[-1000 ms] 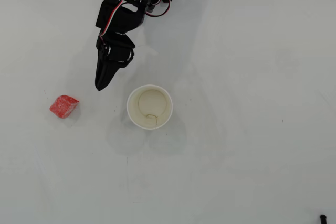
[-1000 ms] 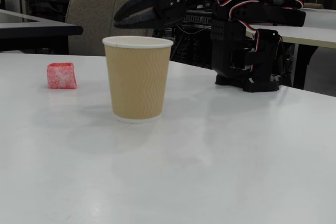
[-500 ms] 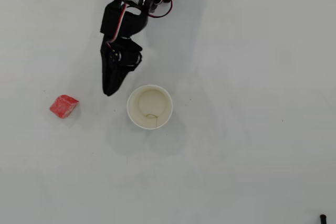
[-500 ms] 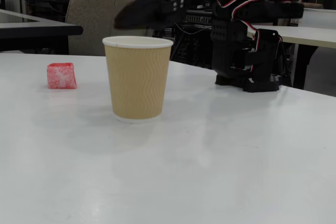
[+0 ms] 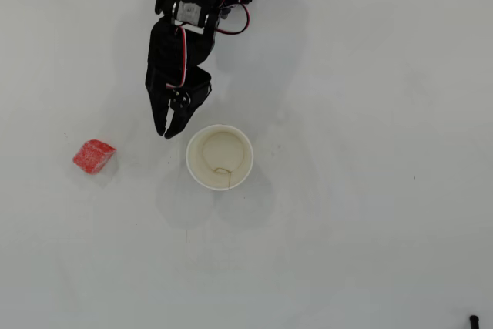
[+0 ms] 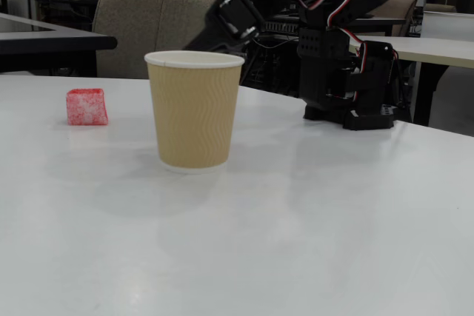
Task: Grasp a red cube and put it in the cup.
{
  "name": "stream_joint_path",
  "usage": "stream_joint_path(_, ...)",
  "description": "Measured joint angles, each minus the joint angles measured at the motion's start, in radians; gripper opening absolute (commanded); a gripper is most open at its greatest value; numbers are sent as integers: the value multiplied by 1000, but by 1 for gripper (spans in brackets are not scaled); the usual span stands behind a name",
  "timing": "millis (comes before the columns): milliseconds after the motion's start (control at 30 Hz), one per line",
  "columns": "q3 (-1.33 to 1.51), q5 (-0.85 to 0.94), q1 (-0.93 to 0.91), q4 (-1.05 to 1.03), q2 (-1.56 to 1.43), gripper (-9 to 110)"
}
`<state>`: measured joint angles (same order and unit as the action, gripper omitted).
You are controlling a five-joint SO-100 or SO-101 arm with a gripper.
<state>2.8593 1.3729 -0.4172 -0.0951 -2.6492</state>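
The red cube lies on the white table, left of the cup in the overhead view and about a cup's width from it. In the fixed view the cube is also on the left, and the cup stands upright with tan ribbed walls. Its inside looks bare. My black gripper points down just off the cup's upper-left rim, well apart from the cube. Its tips show a narrow gap with nothing between them. The cup hides the tips in the fixed view.
The arm's base stands at the back right of the table in the fixed view, at the top edge in the overhead view. A small dark object sits at the overhead view's bottom right corner. A padded chair stands behind the table.
The gripper has swung right and tilted downward, nearing the cup's rim. Its tips now show a slight split. Cube and cup have not moved.
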Motion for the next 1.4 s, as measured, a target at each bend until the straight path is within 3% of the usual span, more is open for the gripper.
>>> stream_joint_path(300, -261, 190, -69, -52, 308, 3)
stream_joint_path(633, -443, 216, -173, -60, 557, 5)
stream_joint_path(1167, -698, 236, -327, -66, 862, 20)
stream_joint_path(1400, -811, 238, -356, -66, 988, 33)
